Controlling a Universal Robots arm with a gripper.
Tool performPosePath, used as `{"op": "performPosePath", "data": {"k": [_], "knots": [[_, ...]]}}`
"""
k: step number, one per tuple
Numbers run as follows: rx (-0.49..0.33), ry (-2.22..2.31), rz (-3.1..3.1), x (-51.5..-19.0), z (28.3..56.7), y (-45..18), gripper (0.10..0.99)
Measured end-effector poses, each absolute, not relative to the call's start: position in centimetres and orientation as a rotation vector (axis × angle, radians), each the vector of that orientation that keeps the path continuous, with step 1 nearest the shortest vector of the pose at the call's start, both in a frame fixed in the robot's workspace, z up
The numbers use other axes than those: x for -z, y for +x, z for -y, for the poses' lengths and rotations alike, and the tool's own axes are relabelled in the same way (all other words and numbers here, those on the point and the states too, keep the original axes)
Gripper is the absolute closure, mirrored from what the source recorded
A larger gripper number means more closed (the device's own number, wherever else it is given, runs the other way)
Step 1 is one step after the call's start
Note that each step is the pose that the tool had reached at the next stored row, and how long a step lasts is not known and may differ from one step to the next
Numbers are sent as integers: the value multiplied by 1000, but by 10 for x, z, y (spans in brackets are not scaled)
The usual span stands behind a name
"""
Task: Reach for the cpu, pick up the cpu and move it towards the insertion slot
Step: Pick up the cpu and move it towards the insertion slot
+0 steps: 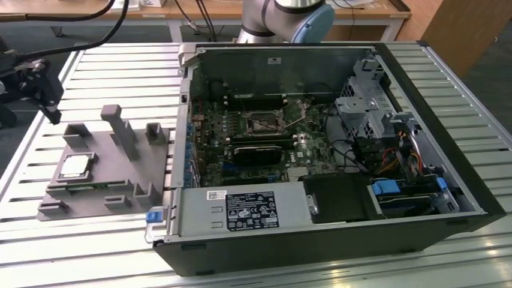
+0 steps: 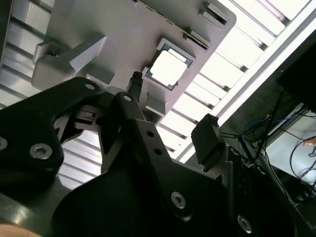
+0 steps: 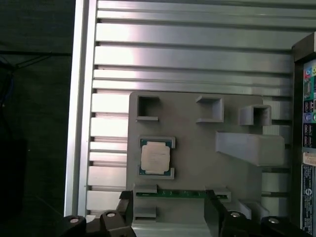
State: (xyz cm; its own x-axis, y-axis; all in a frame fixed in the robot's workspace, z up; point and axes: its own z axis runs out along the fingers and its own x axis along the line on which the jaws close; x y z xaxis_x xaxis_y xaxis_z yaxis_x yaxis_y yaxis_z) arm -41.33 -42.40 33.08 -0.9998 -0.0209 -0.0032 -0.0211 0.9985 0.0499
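The cpu (image 1: 74, 166), a silvery square chip with a thin rim, lies flat in a pocket of the grey fixture plate (image 1: 100, 192) at the exterior view's left. It also appears in both wrist views (image 3: 155, 158) (image 2: 168, 68). My gripper (image 1: 48, 105) hangs above the table beyond the fixture's far left corner, apart from the chip. Its black fingers (image 3: 126, 212) stand wide apart with nothing between them, so the gripper (image 3: 170, 217) is open. The insertion slot (image 1: 262, 123), a dark square socket in a metal frame, sits on the green board inside the open computer case.
The open black case (image 1: 448, 174) takes up the middle and right of the ribbed aluminium table (image 1: 120, 66). Tall grey posts (image 1: 120, 129) rise from the fixture beside the chip. A green strip (image 3: 170, 194) lies in a fixture groove. A black card (image 1: 256, 153) sits below the socket.
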Motion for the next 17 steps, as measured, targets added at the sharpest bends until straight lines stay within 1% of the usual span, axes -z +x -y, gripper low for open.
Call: {"op": "performPosePath", "data": {"k": [1,3,6,17], "knots": [[-80,-33,-3139,-329,424,-413,388],[-81,-33,-3141,-326,424,-413,388],[-82,-33,-3142,-321,425,-413,208],[-82,-33,-3142,-312,425,-413,208]]}}
